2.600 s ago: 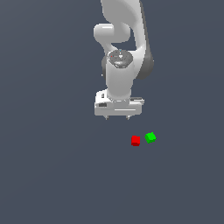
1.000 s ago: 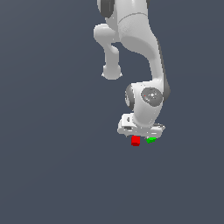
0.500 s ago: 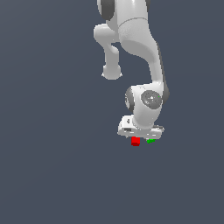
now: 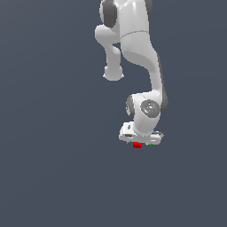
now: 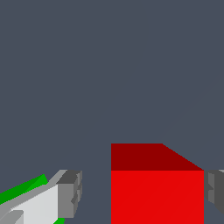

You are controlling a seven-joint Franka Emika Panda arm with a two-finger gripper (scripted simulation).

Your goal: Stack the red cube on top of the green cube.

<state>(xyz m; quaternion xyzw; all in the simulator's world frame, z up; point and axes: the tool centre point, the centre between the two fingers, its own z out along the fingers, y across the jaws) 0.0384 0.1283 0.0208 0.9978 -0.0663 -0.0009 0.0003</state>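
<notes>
Pincer [image 5: 142, 194] lower, straddling red cube [image 5: 156, 188].

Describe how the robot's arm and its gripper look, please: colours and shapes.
The arm is glossy white, with rounded links and dark grey joint bands. The gripper has a white, boxy body; its fingers are white with dark grey ridged pads. No cables or markings show.

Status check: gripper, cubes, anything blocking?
Gripper open, down around the small bright red cube, one pad close, other apart. Small bright green cube just outside one finger, mostly hidden. Not stacked yet.
</notes>
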